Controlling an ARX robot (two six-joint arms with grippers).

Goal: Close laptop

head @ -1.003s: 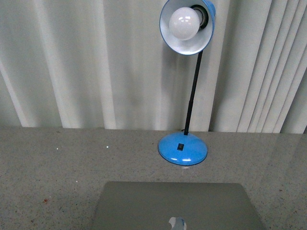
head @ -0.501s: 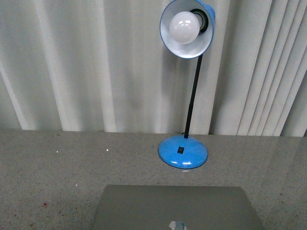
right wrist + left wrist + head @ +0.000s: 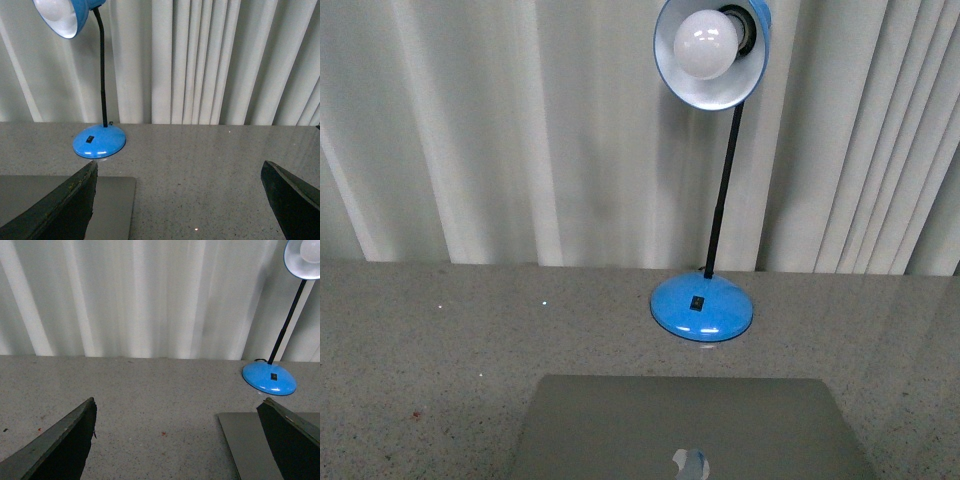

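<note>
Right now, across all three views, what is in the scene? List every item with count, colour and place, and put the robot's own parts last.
laptop: one, silver-grey, lid down with the logo facing up, near edge of the table, in front of the lamp.
desk lamp: one, blue base and shade, black stem, white bulb, standing behind the laptop.
table: one, grey speckled, under both.
curtain: white, pleated, behind the table.
left end effector: dark fingers apart, empty, above the table left of the laptop.
right end effector: dark fingers apart, empty, over the laptop's right edge.
</note>
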